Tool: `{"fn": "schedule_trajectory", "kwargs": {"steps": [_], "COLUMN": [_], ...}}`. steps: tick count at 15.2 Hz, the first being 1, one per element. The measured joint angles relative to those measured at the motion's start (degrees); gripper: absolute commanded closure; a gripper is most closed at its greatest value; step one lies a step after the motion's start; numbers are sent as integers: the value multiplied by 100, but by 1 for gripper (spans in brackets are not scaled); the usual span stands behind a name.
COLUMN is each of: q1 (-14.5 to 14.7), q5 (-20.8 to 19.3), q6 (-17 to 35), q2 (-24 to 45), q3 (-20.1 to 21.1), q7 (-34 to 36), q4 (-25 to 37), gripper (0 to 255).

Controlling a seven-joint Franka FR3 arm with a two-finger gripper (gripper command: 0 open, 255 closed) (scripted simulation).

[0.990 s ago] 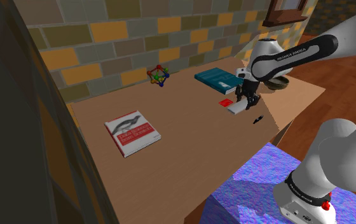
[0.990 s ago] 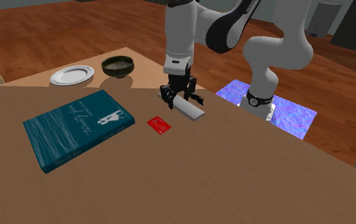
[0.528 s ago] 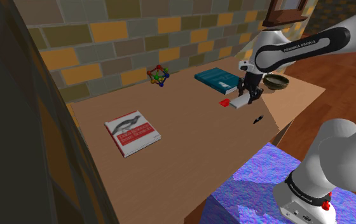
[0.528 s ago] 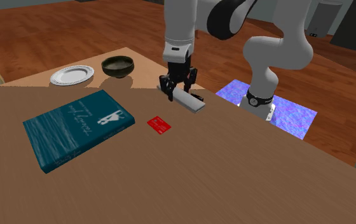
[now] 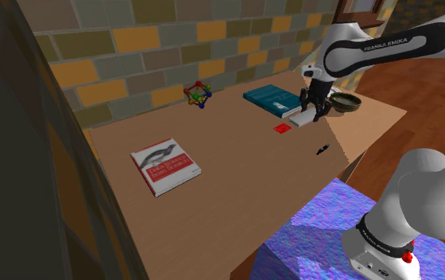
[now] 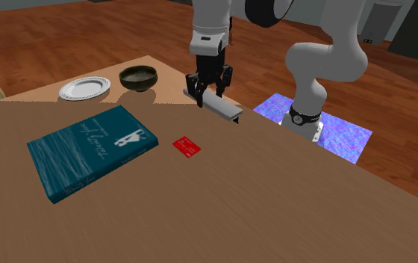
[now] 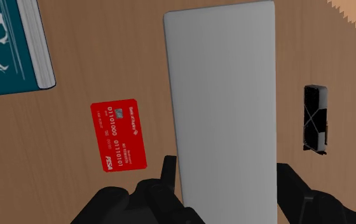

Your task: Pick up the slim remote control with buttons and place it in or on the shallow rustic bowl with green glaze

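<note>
Jaws pinch one end of the remote [image 6: 220, 107], a plain pale-grey slab with no buttons drawn on the face that shows. Its long body sticks out past the fingers toward the second exterior view's right. Gripping across the narrow width suits the slim shape, though holding it by the end leaves most of the length unsupported, so it could swing or slip if the arm moves sharply. The remote appears lifted clear of the tabletop [image 6: 260, 209], high enough to pass over the red card [image 6: 187, 147] lying under and beside it. This looks like the carrying step, with the placing not yet done. The dark bowl [image 6: 138, 78] stands apart from the remote toward the second exterior view's left, next to a white plate [image 6: 84, 88]. The bowl is shallow and narrower than the remote is long, so the remote will probably rest across its rim or slanted inside.
</note>
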Motion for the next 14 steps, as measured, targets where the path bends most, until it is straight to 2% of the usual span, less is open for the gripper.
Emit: {"fn": "schedule_trajectory", "kwargs": {"steps": [6, 10, 14], "q1": [0, -34, -62], "q5": [33, 54, 137], "q6": [-491, -556, -467], "q2": [-151, 93, 494], "q3": [139, -225, -807], "q7": [22, -437, -1124], "q4": [340, 708, 1089], "gripper": [255, 255, 255]}}
